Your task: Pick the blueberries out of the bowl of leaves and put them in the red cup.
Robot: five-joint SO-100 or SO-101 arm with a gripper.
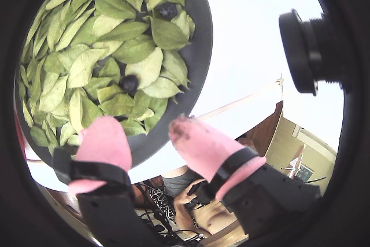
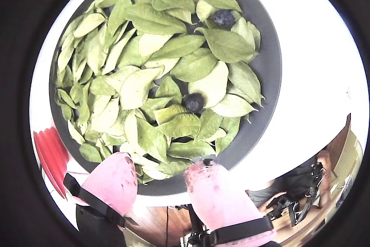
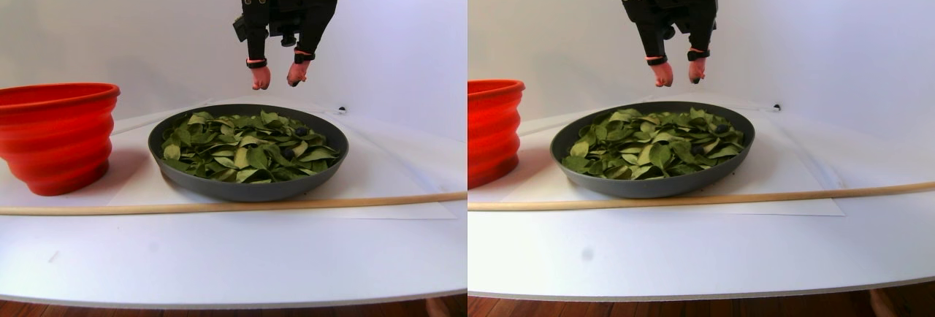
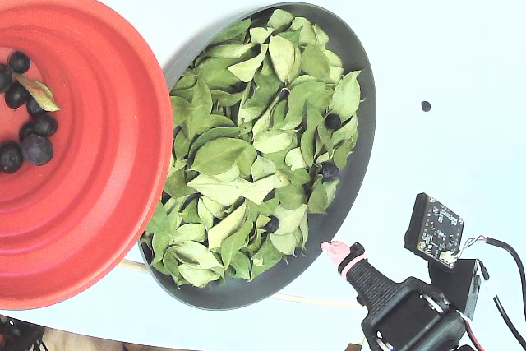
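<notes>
Fingers: two pink-padded fingers (image 2: 217, 192) fill the bottom of both wrist views, dark stains on one tip.
Gripper (image 3: 278, 78): jaws apart, nothing between them; it hangs well above the bowl's back rim in the stereo pair view.
Bowl (image 4: 362, 162): dark grey, mid-table, touching or just beside the cup's rim in the fixed view.
Leaves (image 2: 144, 85): green, heaped across the whole bowl.
Berries (image 2: 194, 102): three show among the leaves in both wrist views; more lie in the cup in the fixed view, one leaf with them.
Cup (image 4: 107, 162): red, ringed, at the table's left edge in the stereo pair view.
Stick (image 3: 219, 205): thin wooden rod along the table in front of bowl and cup.
</notes>
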